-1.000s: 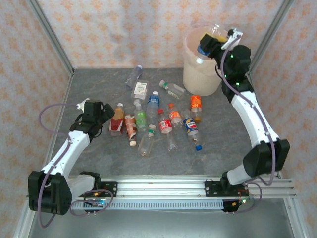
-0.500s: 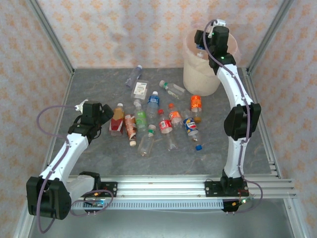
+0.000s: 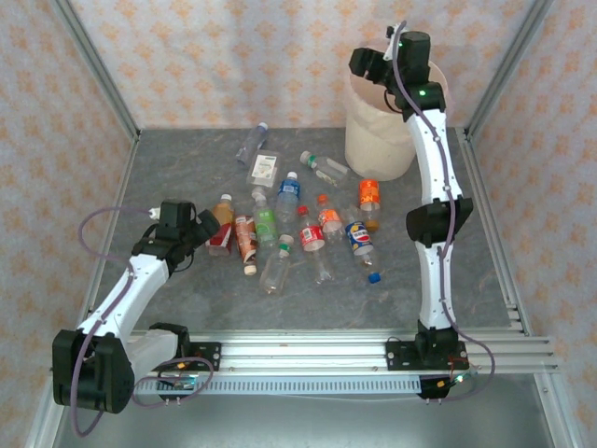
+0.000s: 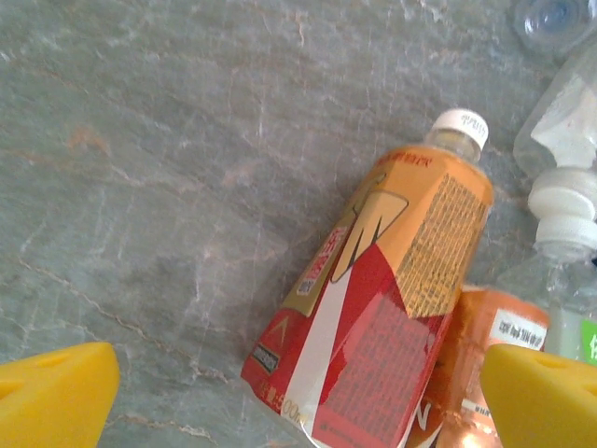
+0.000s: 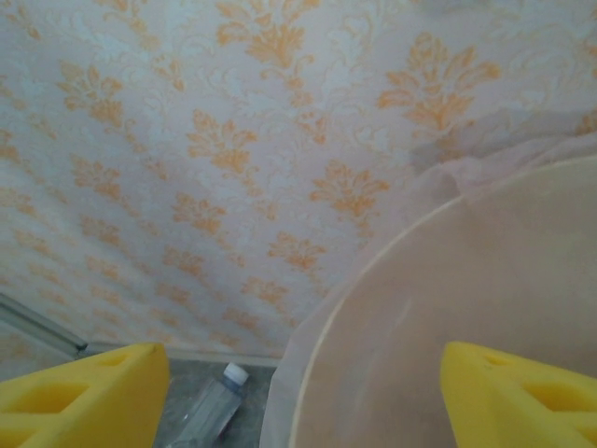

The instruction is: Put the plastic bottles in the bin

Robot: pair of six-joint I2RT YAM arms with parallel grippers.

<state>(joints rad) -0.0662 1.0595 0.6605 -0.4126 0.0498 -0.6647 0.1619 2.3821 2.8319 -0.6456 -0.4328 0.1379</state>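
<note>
**Overhead, both claws gape, bottles strewn on the table**

Up at the far right, the right claw [image 3: 366, 63] hangs over the rim of the bin [image 3: 378, 140]. Its wrist view shows the two yellow fingers [image 5: 84, 397] spread wide with nothing between them. The bin's bag-lined rim [image 5: 392, 271] curves just below and to the right, with the patterned wall [image 5: 233, 140] behind. A clear bottle [image 5: 210, 406] lies on the table beyond the bin's left side, near the wall.

The left claw [image 3: 201, 227] sits low at the left edge of the scattered bottles [image 3: 308, 233], its jaws fully apart. From its wrist, an orange bottle [image 4: 382, 289] with a white cap lies slanted on the grey table [image 4: 168, 187], framed between the fingertips [image 4: 56, 397]. They do not touch it. A second orange-labelled bottle [image 4: 490, 345] presses against its right side.
</note>
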